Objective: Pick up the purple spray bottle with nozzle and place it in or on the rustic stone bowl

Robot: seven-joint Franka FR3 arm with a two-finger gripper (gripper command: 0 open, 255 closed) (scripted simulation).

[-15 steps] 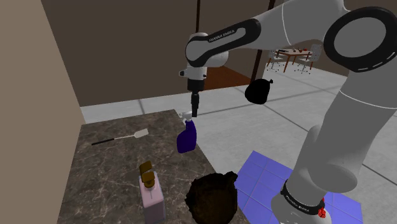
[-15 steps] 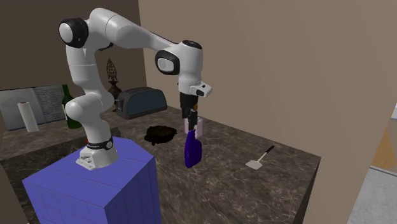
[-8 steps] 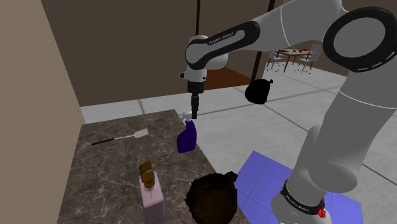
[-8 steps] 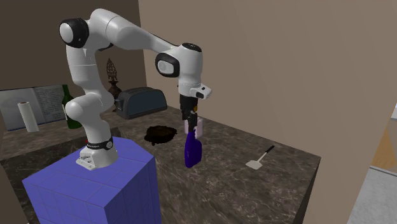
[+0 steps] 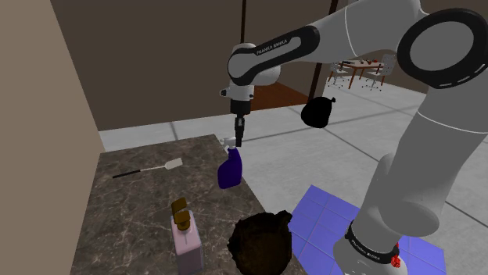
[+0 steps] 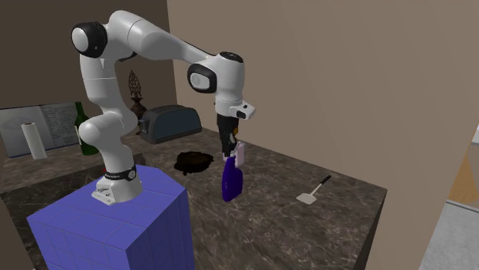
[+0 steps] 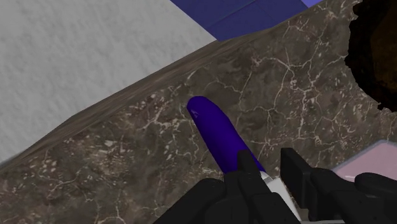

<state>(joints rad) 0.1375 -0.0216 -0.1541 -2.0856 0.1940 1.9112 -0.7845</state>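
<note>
A purple spray bottle point(image 5: 228, 170) with a pale nozzle stands on the dark marble counter point(image 5: 141, 211), close to the edge nearest the stand. My black gripper point(image 5: 238, 141) comes straight down onto its top and is shut on the nozzle head. In the wrist view the purple body point(image 7: 215, 132) runs out from between the fingers point(image 7: 245, 164), with the white head clasped between them. The second exterior view shows the gripper point(image 6: 228, 150) on top of the bottle point(image 6: 230, 182). The dark, rough stone bowl point(image 5: 262, 242) sits on the counter nearer the stand, also seen as a bowl point(image 6: 193, 162) and at the bowl point(image 7: 376, 57).
A pink bottle with a brown cap point(image 5: 186, 238) stands beside the bowl. A white spatula point(image 5: 156, 168) lies toward the wall. A toaster point(image 6: 170, 123), green bottle point(image 6: 83, 126) and paper roll point(image 6: 32, 142) stand behind the blue stand point(image 6: 115, 222). A wall borders the counter.
The fingers have closed on the bottle's nozzle head; they stood apart around it before. The arm and the bottle have barely moved.
</note>
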